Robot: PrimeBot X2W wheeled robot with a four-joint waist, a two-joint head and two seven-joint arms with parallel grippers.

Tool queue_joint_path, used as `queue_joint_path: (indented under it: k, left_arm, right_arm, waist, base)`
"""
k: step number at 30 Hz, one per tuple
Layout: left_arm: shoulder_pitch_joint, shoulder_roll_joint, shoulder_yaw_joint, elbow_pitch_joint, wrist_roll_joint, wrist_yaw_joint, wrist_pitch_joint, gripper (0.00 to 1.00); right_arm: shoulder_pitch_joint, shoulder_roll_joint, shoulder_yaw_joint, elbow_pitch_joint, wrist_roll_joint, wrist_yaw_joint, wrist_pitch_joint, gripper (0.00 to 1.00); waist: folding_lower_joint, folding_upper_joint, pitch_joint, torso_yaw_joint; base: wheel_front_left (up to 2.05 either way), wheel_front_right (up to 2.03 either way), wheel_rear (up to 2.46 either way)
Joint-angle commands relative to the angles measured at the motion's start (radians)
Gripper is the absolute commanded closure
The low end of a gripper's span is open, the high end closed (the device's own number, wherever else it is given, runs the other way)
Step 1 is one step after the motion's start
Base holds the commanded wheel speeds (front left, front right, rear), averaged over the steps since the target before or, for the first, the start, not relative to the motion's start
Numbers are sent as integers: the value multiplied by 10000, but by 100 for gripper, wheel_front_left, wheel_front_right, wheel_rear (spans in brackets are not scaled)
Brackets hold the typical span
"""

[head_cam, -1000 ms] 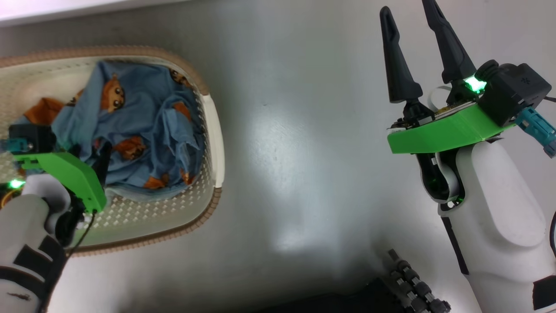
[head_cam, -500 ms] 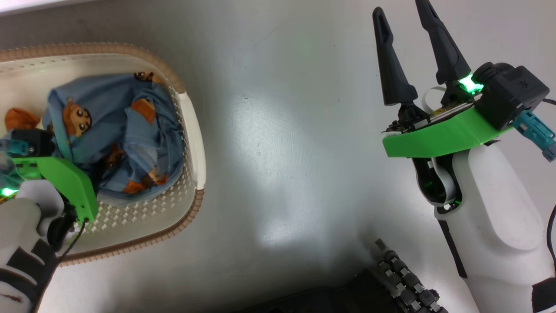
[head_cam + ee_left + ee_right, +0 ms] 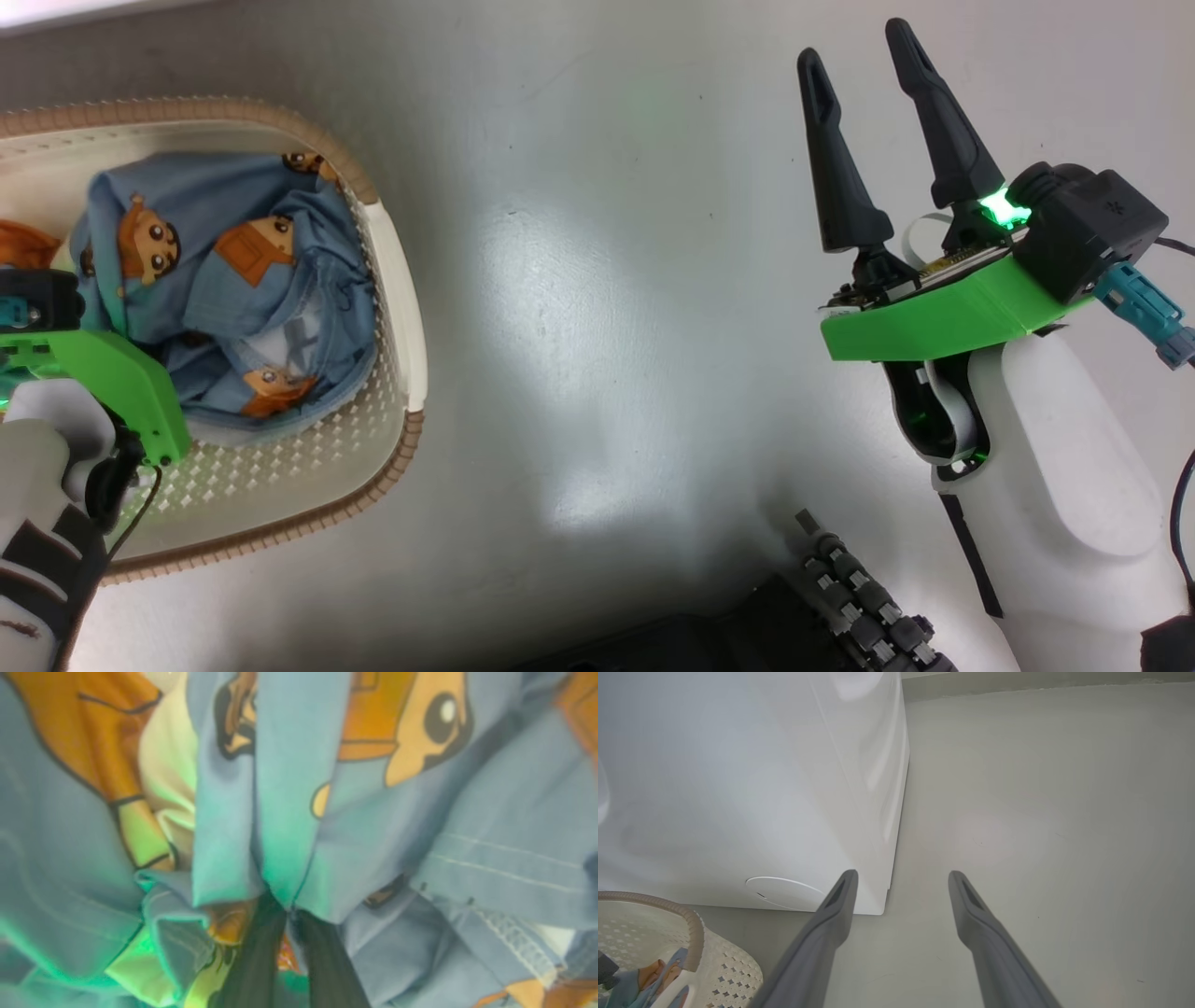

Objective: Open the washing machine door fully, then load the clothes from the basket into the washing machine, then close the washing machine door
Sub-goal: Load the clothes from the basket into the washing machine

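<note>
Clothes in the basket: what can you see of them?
The clothes are a crumpled bundle of light blue cloth printed with orange-brown bears, some pale cloth showing through, stitched hems visible. They lie heaped in the cream basket. The left end effector pinches a fold among them.

The clothes [image 3: 233,289], light blue cloth printed with orange-brown bears, lie bunched in the cream perforated basket [image 3: 397,280] on the floor [image 3: 607,327], near the white washing machine [image 3: 738,788] with its round flap [image 3: 784,892].
</note>
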Motion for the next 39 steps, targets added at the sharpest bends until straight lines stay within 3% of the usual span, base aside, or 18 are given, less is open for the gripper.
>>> queue_joint_path:
  k: [1, 12, 31, 39]
  left_arm:
    - [98, 306, 137, 4, -90, 8, -136, 100]
    - [837, 207, -14, -801, -853, 8, -696, 100]
    - [2766, 360, -522, -2717, -1900, 8, -2785, 100]
    - [3529, 398, 334, -3919, -1689, 8, -2943, 100]
  right_arm:
    - [514, 95, 119, -228, 38, 56, -49, 0]
    - [321, 95, 123, 52, 289, 56, -49, 0]
    - [968, 95, -70, 1002, 764, 56, -49, 0]
    - [1539, 95, -199, 1525, 713, 56, -49, 0]
  waist:
    - [0, 0, -17, -3]
    - [0, 0, -1091, 187]
    - [0, 0, -4380, 399]
    - [0, 0, -5903, 691]
  base:
    - [0, 0, 0]
    - [0, 0, 0]
    - [0, 0, 0]
    - [0, 0, 0]
